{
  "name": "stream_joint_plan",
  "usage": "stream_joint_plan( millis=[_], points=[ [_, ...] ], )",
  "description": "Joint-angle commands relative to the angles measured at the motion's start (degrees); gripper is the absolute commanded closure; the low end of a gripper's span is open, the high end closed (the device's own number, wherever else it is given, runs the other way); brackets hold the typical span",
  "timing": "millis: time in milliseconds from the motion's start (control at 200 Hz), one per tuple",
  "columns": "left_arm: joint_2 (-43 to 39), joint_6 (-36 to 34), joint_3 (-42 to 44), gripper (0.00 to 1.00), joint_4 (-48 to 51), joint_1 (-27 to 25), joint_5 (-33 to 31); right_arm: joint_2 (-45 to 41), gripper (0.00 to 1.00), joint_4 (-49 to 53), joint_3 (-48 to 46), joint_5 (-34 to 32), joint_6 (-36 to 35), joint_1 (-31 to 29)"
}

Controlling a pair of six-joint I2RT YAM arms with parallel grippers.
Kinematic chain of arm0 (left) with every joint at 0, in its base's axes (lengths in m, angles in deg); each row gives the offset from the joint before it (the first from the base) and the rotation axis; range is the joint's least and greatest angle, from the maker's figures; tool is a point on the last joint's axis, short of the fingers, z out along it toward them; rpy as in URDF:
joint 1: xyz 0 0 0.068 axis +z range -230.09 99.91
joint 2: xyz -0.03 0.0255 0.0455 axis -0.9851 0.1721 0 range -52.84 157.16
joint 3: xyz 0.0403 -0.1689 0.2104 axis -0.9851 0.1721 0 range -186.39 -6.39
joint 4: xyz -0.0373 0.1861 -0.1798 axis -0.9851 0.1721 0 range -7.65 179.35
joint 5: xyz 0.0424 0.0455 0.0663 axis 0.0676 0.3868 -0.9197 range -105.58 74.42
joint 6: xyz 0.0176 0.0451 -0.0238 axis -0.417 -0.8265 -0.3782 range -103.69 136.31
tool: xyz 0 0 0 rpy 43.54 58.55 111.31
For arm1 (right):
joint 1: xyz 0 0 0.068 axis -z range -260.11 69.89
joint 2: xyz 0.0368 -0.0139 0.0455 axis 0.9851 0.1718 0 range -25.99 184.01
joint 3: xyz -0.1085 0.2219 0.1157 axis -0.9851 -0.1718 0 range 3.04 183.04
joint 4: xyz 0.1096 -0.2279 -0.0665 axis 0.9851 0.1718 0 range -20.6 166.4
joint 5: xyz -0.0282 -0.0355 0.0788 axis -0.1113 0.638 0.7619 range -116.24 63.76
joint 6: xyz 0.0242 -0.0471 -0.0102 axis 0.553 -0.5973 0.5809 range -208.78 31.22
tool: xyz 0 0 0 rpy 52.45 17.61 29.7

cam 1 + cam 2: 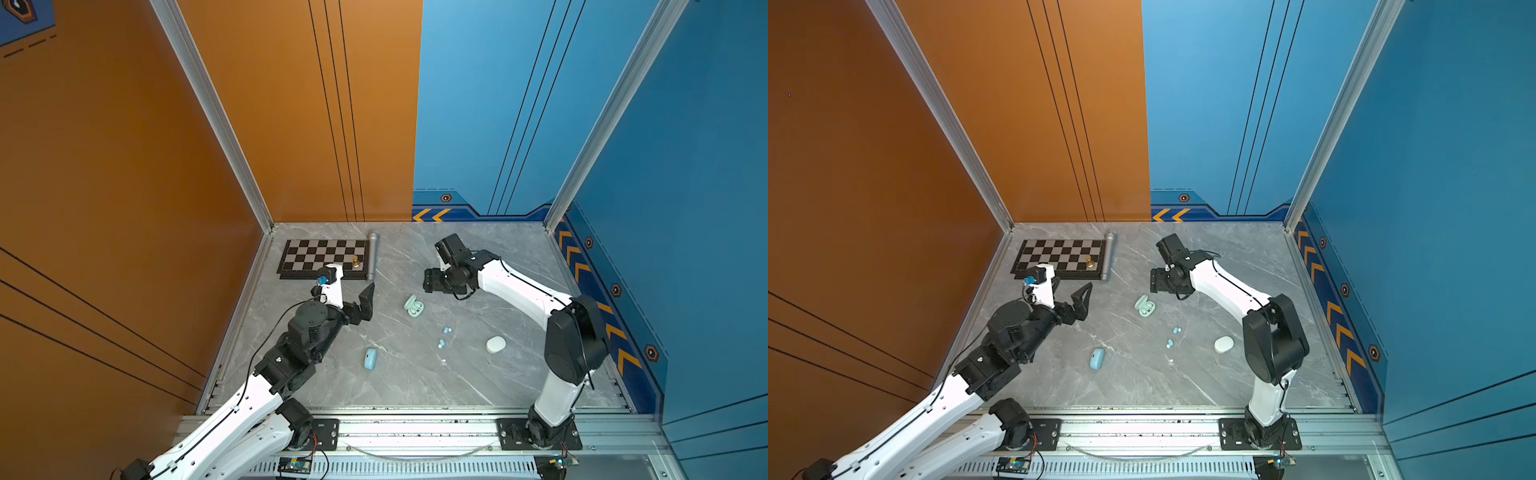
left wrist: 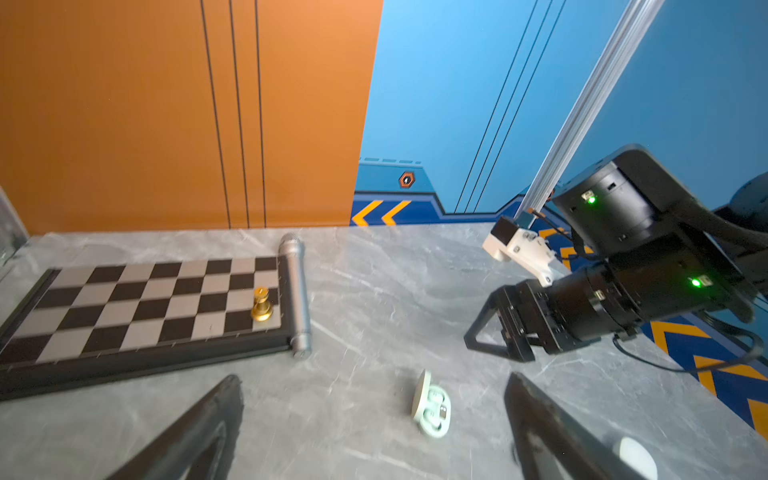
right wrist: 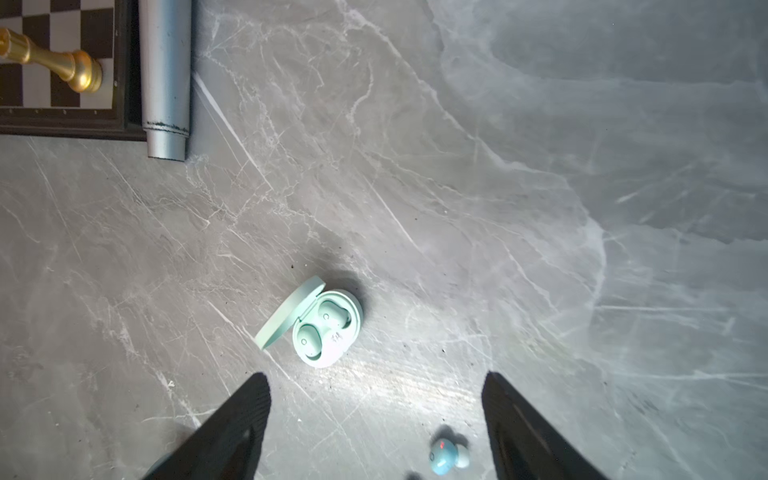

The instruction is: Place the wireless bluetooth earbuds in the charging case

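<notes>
A mint charging case [image 1: 414, 306] [image 1: 1145, 306] lies mid-table with its lid up. Two mint earbuds [image 3: 334, 313] sit in its wells. Two pale blue earbuds [image 1: 446, 330] [image 1: 441, 343] lie loose on the table nearer the front; the right wrist view shows one [image 3: 446, 457] by my right fingers. My left gripper [image 1: 363, 305] [image 2: 372, 378] hovers open to the left of the mint case [image 2: 432, 409], holding nothing. My right gripper [image 1: 430, 280] [image 3: 376, 375] hangs open just behind the case, also empty.
A shut pale blue case [image 1: 370, 358] lies front left and a shut white case [image 1: 496, 344] to the right. At the back left a chessboard [image 1: 322, 257] carries a gold piece [image 1: 355, 261], with a silver microphone [image 1: 372, 255] along its edge. Walls enclose three sides.
</notes>
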Motion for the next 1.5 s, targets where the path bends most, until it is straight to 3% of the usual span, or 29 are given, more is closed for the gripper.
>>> stream_joint_plan(
  millis=[0,75,280,546,726,846,931,1216,1356,1497],
  points=[
    [-3.8,5.6,3.4,0.02,14.2,0.7,3.9,4.9,0.13,4.0,6.1,-5.8,-2.0,-2.2],
    [-4.9,7.1,4.4,0.02,14.9,1.5,1.8,8.9,0.12,6.0,9.9,-6.9,-2.8,-3.4],
    [-2.6,7.6,3.6,0.02,15.5,4.0,4.6,15.0,0.13,9.2,14.1,-8.0,-3.5,-5.0],
    [-1.3,7.0,2.9,0.02,15.9,4.2,6.1,13.2,0.17,9.3,7.3,-8.1,-4.0,-6.3],
    [-0.6,6.4,2.6,0.02,16.3,4.5,6.9,7.0,0.17,7.5,1.1,-8.2,-3.5,-6.6],
    [-0.6,7.1,2.7,0.02,16.7,5.4,6.6,3.1,0.21,5.1,-0.7,-3.1,-6.6,-7.1],
    [-0.9,8.7,2.8,0.02,17.9,6.5,4.6,1.0,0.22,7.0,0.2,-1.8,-7.8,-11.2],
    [-5.6,11.9,4.7,0.02,19.7,8.0,2.0,4.6,0.21,4.1,1.8,10.3,-0.9,-22.8],
    [-9.0,12.6,5.7,0.02,20.5,8.1,0.7,7.9,0.21,4.1,4.3,13.0,-6.2,-26.0],
    [-11.8,12.8,6.3,0.02,21.5,8.2,-0.2,7.4,0.28,4.1,4.7,17.2,-16.8,-26.4]
  ],
)
